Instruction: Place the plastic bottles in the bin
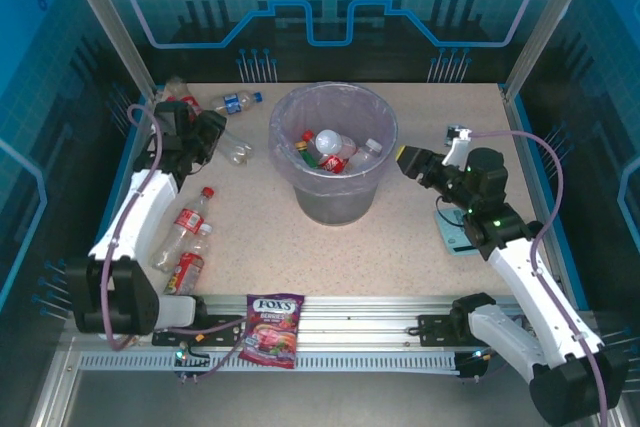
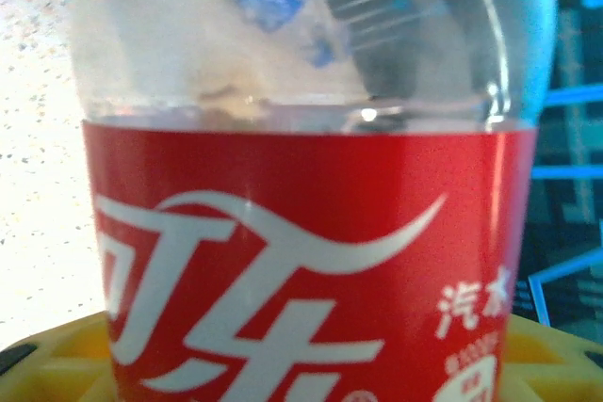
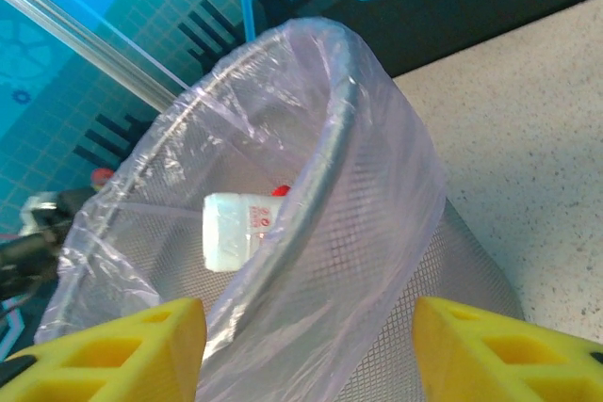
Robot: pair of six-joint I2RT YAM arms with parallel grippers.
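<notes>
1. The bin (image 1: 335, 202) stands mid-worktop (image 1: 400, 257), with its lilac liner folded over the rim. Several plastic bottles (image 1: 328, 147) lie inside, among them a white-capped one (image 3: 231, 230).
2. The right gripper (image 1: 408, 159) hovers just right of the bin, facing its wall. Its jaws are parted and hold nothing.
3. The left gripper (image 1: 208, 135) is left of the bin, toward the far corner. Its jaws are spread wide, with a red-labelled bottle (image 2: 311, 261) between them. I cannot tell whether they press on it.
4. A blue-labelled bottle (image 1: 236, 102) lies on the worktop to the far left of the bin, beyond the left gripper.
5. A red-capped and a white-capped bottle lie side by side on the worktop to the near left of the bin.
6. A purple Fox's candy bag (image 1: 272, 327) lies on the near rail, nearer than the bin and a little to its left.
</notes>
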